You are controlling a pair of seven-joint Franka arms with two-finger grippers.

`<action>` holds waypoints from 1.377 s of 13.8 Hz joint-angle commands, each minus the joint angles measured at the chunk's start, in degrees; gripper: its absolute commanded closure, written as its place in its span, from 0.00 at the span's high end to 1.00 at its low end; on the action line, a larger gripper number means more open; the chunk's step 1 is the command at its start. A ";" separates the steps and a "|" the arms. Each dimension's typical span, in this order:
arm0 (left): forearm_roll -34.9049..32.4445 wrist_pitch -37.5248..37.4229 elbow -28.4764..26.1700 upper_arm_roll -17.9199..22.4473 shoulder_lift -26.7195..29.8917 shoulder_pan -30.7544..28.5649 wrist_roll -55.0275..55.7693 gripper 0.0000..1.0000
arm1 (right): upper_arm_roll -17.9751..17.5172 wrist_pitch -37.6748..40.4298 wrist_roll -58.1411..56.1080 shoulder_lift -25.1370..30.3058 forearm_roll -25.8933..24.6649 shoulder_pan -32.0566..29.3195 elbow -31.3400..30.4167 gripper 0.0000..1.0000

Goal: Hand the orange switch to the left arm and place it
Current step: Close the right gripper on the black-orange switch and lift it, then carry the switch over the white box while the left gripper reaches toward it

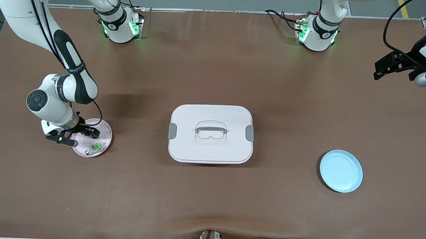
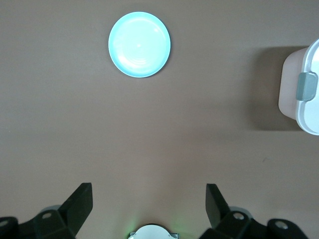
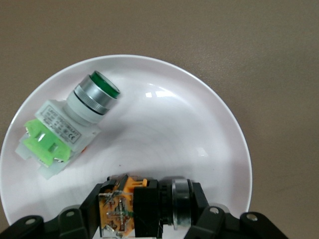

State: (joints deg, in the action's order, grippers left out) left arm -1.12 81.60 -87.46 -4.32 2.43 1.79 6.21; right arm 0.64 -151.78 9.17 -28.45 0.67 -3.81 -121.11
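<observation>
Front view: the right gripper point(image 1: 74, 136) sits low on the pink plate point(image 1: 105, 128) at nine o'clock from the box point(image 1: 210, 133); the left gripper point(image 1: 392, 67) waits aloft at two o'clock, the blue plate point(image 1: 341, 171) at four.

Left wrist view: fingers point(image 2: 79, 204) spread wide — nothing between them.

Right wrist view: jaws clamp the orange switch point(image 3: 144, 206) on the plate, the green switch point(image 3: 70, 122) beside it at ten o'clock.

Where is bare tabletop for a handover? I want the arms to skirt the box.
Bare table lies between the box and the blue plate, and between the box and the robots' bases. It is crowded at the pink plate, where the right gripper is shut on the orange switch beside the green switch. The left gripper waits open.
</observation>
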 commanded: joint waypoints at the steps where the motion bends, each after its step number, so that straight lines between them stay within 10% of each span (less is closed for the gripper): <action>1: -0.03 -0.38 0.54 -0.08 -0.23 -0.30 0.03 1.00 | -0.91 2.35 1.90 0.33 3.79 -0.49 0.61 0.00; 9: 0.06 -0.91 0.89 0.10 1.00 -0.30 0.03 1.00 | -2.05 42.86 14.95 2.52 20.34 0.03 20.90 0.00; 19: 0.06 -1.88 1.06 0.36 1.53 -1.43 -1.29 1.00 | -6.80 50.36 55.39 3.93 33.35 10.12 34.70 0.00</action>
State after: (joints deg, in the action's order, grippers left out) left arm -1.12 81.16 -86.84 -4.02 3.15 1.18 6.18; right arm -6.28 -102.29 58.03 -24.34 32.46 3.68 -89.49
